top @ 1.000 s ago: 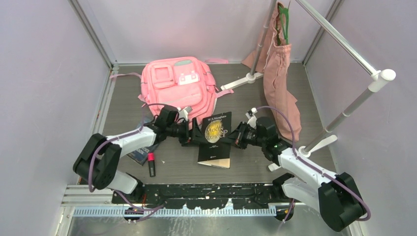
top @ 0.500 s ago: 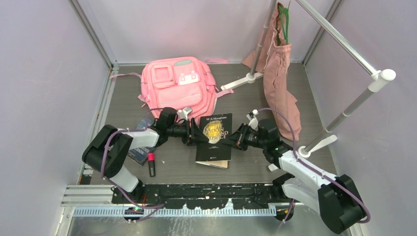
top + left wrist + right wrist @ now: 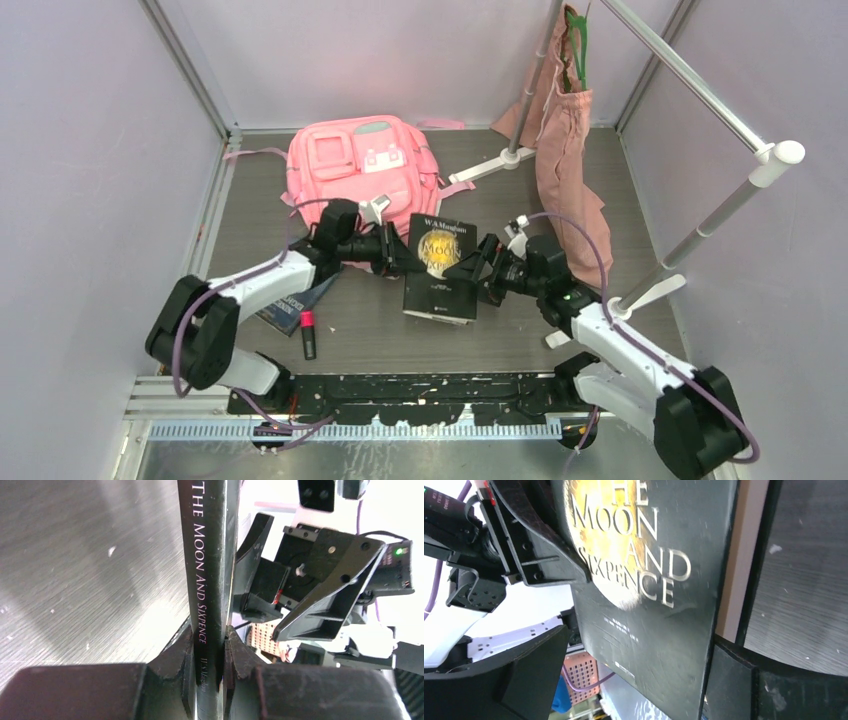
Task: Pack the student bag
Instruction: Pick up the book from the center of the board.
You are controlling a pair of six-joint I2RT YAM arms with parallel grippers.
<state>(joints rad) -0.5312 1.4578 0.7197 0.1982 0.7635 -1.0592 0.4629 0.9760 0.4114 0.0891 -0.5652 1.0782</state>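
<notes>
**Desk:** While the left gripper [image 3: 210,637] clamps the book [image 3: 440,262] by its spine, where is the bag [image 3: 350,175]?
**Photographer:** Flat on the surface [image 3: 520,340], just beyond the book. Soft fabric, likely light and floppy; best taken by its top edge
**Desk:** Right gripper [image 3: 482,275]?
**Photographer:** At the book's other edge; grip unclear

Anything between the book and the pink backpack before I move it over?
Nothing visible lies between the book and the student bag. The left end effector clamps the book's spine close to the bag's near edge. No open compartment shows on the bag.
</notes>
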